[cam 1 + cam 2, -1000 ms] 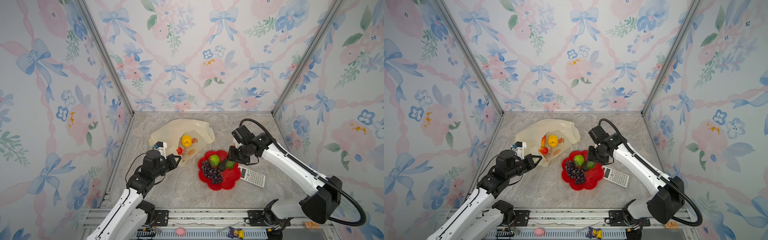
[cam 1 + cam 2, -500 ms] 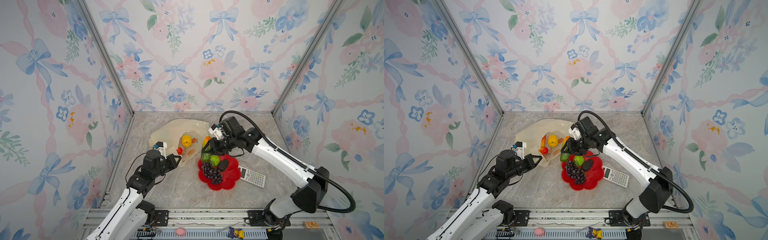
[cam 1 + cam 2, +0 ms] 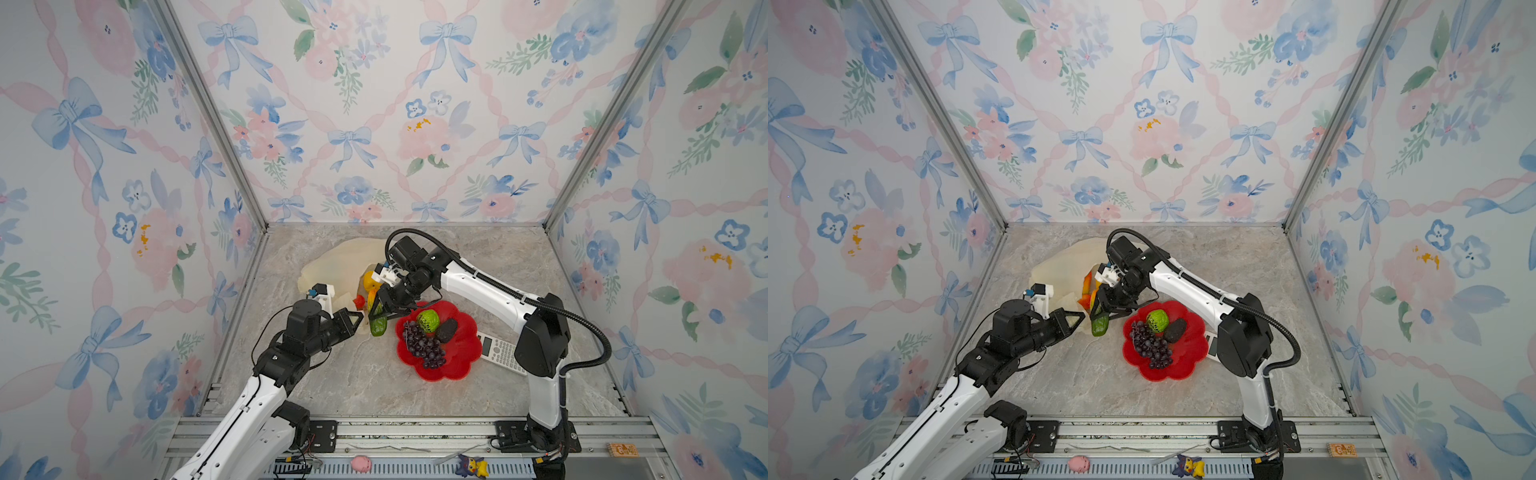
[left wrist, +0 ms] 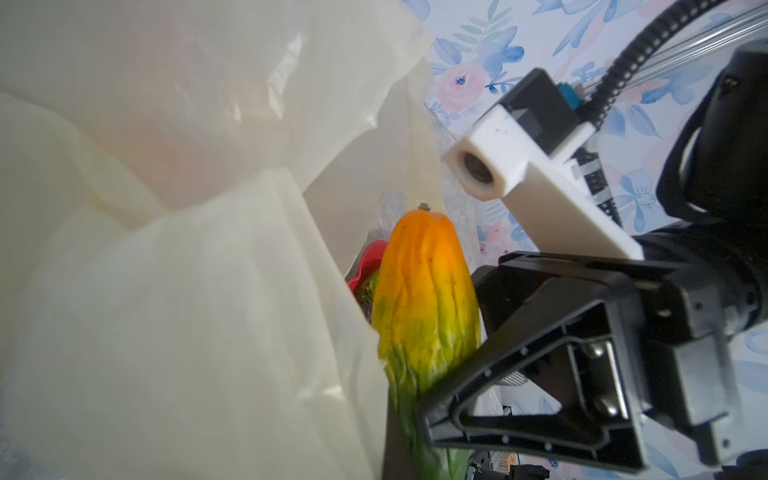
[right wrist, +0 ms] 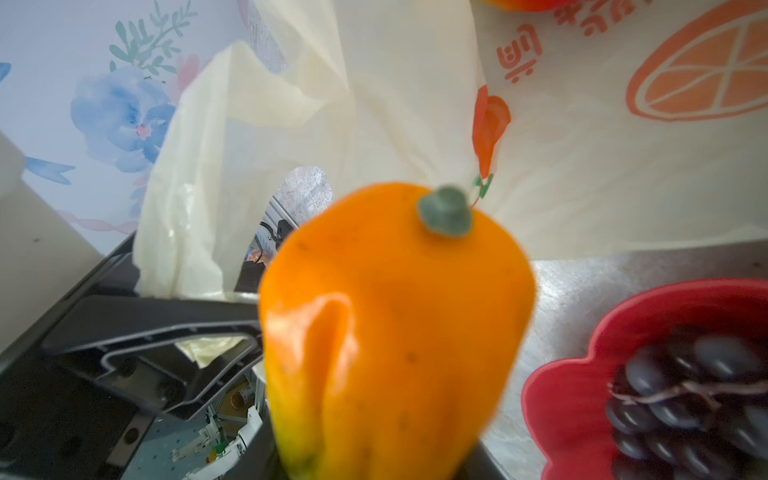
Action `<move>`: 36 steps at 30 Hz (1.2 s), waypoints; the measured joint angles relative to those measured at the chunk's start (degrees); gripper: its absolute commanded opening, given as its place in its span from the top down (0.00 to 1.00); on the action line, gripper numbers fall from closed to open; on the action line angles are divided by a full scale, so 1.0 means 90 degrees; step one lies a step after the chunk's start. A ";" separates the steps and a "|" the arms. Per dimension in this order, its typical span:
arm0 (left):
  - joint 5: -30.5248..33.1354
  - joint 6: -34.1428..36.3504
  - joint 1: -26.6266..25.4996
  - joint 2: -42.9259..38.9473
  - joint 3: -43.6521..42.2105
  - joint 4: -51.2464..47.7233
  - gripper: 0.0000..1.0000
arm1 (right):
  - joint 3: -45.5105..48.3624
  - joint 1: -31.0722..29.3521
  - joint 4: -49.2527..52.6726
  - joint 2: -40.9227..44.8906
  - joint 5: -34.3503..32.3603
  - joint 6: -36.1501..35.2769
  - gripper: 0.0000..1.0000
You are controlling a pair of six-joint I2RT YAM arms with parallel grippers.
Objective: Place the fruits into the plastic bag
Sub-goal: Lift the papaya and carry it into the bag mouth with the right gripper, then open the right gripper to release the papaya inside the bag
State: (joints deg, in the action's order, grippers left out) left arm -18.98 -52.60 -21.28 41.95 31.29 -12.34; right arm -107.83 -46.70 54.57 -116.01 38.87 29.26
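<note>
My right gripper [image 3: 380, 315] grips the green-orange mango [image 3: 378, 328], at nine o'clock of the red dish [image 3: 457, 362]. My left gripper [image 3: 359, 319] is pinched closed on the plastic bag [image 3: 332, 266], which lies at the mango's eleven o'clock.

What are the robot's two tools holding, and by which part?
The right tool grips the green-orange toy mango around its green half. The left tool pinches an edge of the crinkly pale-yellow plastic bag.
</note>
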 measured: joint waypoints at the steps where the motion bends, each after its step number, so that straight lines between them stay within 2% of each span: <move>1: -0.0002 0.0005 0.0000 0.0000 0.0000 0.0000 1.00 | -0.0085 0.0000 0.0051 -0.0100 0.0022 -0.0019 0.67; 14: -0.0114 0.0175 0.0000 0.0168 0.0061 0.0002 1.00 | -0.1683 0.0248 0.0432 -0.1336 -0.0005 0.0112 0.68; 20: -0.0117 0.0226 0.0000 0.0168 0.0107 0.0002 1.00 | -0.1936 0.0539 0.0498 -0.1520 -0.0328 0.0442 0.68; 26: -0.0117 0.0282 0.0000 0.0170 0.0126 0.0002 1.00 | -0.1936 0.0721 0.0126 -0.1600 -0.0733 0.1231 0.67; 36: -0.0148 0.0294 0.0000 0.0245 0.0134 0.0002 1.00 | -0.1513 0.0726 -0.1872 -0.1749 -0.1394 0.3281 0.66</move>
State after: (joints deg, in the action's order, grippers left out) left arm -20.32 -49.95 -21.28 44.16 32.49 -12.32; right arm -121.45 -40.16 37.71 -131.74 26.33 58.78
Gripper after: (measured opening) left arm 0.050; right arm 0.420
